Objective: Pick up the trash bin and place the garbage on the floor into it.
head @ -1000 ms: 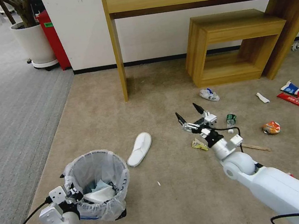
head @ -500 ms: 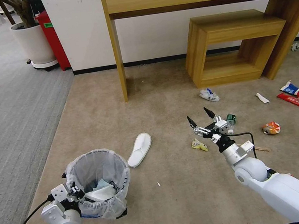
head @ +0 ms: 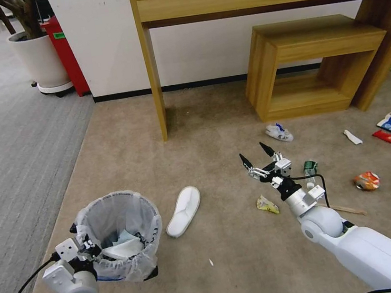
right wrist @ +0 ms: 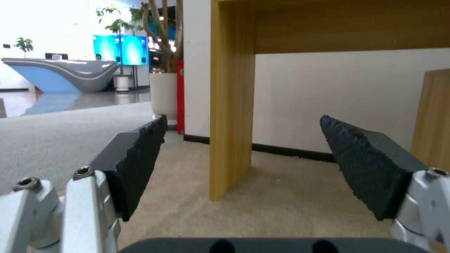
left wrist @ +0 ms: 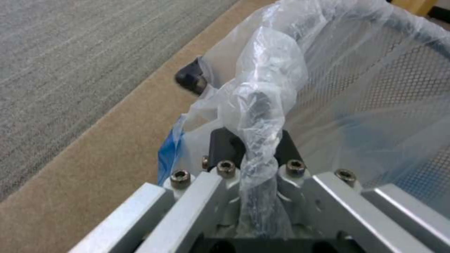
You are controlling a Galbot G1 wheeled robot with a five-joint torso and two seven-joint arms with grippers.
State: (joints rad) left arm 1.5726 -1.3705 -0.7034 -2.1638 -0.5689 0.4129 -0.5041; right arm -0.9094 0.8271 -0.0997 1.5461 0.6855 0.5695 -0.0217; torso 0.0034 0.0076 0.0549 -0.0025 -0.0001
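The trash bin (head: 120, 235) rim seems pinched in left end effector (head: 88, 251); right end effector (head: 257, 157) wide apart.

My left arm is low at my left side, wrist bent forward, and the left gripper (head: 90, 249) is clamped tight on the trash bin (head: 119, 236) at its near rim. My right arm reaches forward and out, wrist raised, with the right gripper (head: 256, 154) hanging in the air, its black fingers (right wrist: 133, 160) spread wide apart.
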